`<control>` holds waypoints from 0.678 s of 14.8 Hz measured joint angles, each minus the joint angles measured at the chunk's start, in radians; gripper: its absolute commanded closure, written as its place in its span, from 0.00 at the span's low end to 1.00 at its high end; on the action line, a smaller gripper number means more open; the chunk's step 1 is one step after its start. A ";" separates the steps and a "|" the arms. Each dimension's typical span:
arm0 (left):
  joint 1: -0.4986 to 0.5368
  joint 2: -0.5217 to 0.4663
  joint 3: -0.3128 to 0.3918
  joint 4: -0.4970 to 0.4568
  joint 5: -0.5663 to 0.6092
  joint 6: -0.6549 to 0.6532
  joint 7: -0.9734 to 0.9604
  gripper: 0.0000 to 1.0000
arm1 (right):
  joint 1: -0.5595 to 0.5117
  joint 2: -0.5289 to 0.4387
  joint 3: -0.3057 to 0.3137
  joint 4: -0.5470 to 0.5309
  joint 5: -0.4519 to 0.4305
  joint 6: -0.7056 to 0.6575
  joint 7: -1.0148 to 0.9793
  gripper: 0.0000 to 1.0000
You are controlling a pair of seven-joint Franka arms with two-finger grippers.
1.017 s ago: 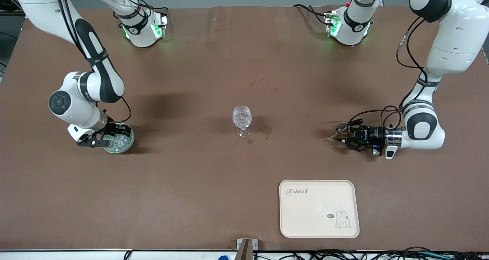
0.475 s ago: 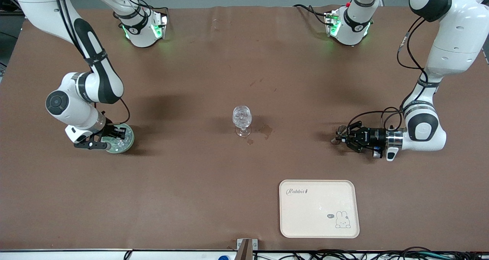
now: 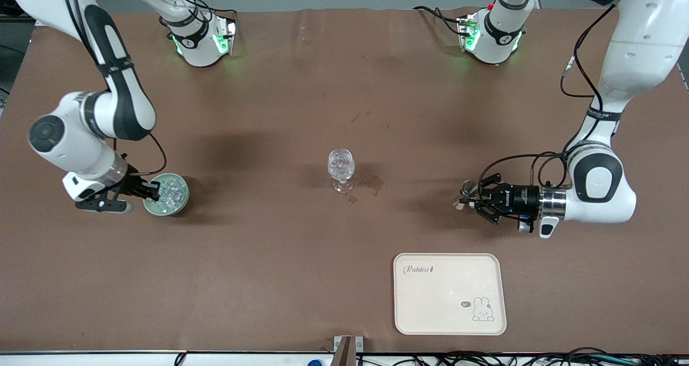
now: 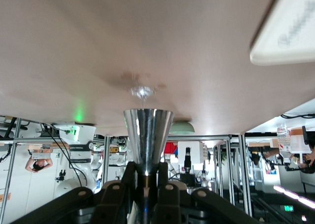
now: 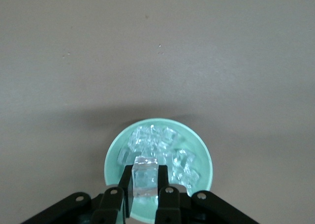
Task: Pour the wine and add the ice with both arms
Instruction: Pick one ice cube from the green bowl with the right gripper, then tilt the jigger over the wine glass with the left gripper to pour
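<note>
Nearest the front camera a cream tray (image 3: 449,293) lies bare, presumably waiting for the finished drink. The left gripper (image 3: 473,201), raised over the table toward the left arm's end, is clamped on a metal cup (image 4: 147,140) held sideways. The glass (image 3: 341,169) stands mid-table where both arms can reach. The right gripper (image 5: 146,183) pinches one ice cube (image 5: 145,182) just above the green bowl (image 3: 182,204), the remaining ice (image 5: 165,147) inside.

Clear glittery ice (image 5: 160,152) is heaped in a pale green bowl (image 3: 180,205) at the right arm's end of the worktop; one chunk (image 5: 145,177) is clamped in the right pincer (image 5: 145,194) over it.
</note>
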 measured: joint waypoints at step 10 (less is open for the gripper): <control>-0.317 -0.193 -0.002 0.018 0.144 0.184 -0.473 1.00 | -0.025 -0.190 -0.003 0.344 -0.045 -0.601 -0.048 0.99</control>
